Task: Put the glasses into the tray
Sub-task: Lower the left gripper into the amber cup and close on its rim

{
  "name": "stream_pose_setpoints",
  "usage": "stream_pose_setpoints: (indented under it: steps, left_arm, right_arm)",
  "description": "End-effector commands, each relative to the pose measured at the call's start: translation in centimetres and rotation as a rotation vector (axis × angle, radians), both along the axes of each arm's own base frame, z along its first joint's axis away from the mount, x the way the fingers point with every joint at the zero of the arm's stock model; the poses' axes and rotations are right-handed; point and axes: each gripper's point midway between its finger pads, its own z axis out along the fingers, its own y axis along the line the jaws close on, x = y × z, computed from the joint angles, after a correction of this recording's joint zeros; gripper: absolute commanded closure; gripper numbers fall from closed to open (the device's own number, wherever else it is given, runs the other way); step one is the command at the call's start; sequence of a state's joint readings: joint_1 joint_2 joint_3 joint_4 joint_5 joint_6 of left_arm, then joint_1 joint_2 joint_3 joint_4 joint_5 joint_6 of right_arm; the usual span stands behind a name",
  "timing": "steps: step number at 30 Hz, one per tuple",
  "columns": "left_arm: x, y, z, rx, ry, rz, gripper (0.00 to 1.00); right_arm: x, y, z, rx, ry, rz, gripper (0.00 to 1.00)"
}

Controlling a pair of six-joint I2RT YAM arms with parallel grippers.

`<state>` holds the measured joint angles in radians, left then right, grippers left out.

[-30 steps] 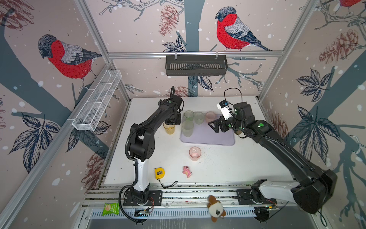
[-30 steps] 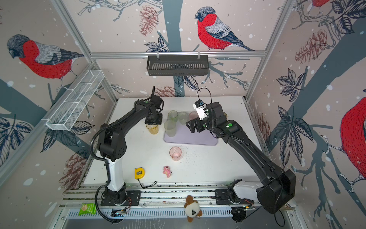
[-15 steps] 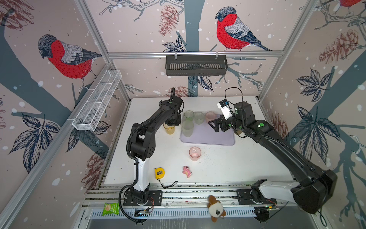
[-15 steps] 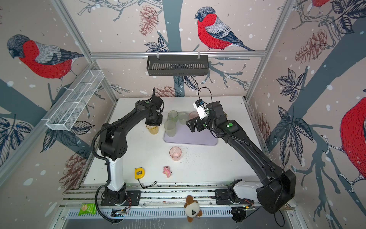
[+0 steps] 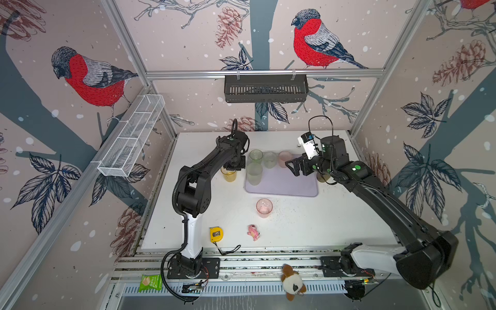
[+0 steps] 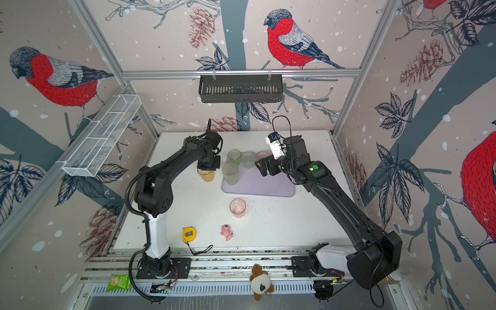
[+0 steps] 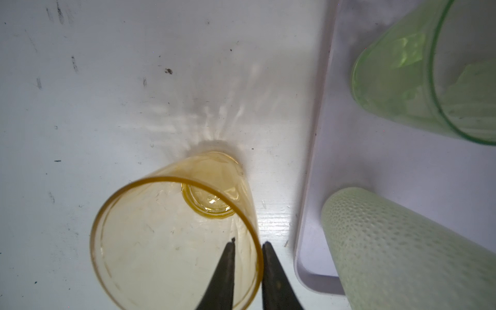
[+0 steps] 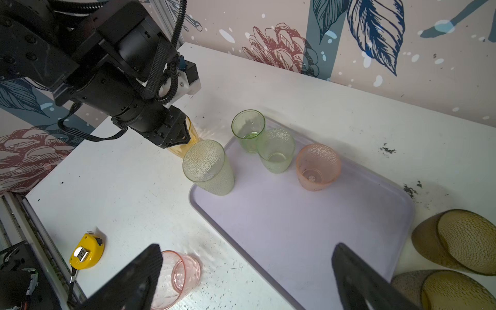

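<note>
Narrowed since, left claw [image 7: 248, 241] straddles amber glass [image 7: 161, 241] rim (right claw [image 8: 247, 248] spread wide).

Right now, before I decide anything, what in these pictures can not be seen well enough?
- Left wrist view: whether the left gripper truly pinches the rim of the amber glass; contact is unclear.
- Both top views: that gripper covers the amber glass's rim.
- Two brown glasses: cut by the right wrist view's edge, and mostly behind the right arm in both top views.
</note>
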<state>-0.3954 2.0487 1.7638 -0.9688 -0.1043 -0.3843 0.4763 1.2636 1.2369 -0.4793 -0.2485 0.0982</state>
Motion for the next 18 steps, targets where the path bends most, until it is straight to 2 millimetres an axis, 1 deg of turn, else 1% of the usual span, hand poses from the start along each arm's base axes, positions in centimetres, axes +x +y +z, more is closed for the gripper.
stream_pose_setpoints:
  steps: [1, 13, 18]
  left_arm:
    - [0.05, -0.01, 0.09, 0.005, 0.001, -0.013, 0.81]
    - [0.16, -0.10, 0.09, 0.005, 0.003, -0.013, 0.85]
    - [0.05, 0.04, 0.03, 0.010, 0.005, -0.012, 0.86]
  right_arm:
    - [0.19, -0.21, 0.59, -0.006, -0.027, 0.003, 0.00]
    - [0.49, -0.65, 0.54, -0.009, -0.027, -0.005, 0.01]
    - [0.61, -0.79, 0.86, -0.009, -0.034, -0.008, 0.00]
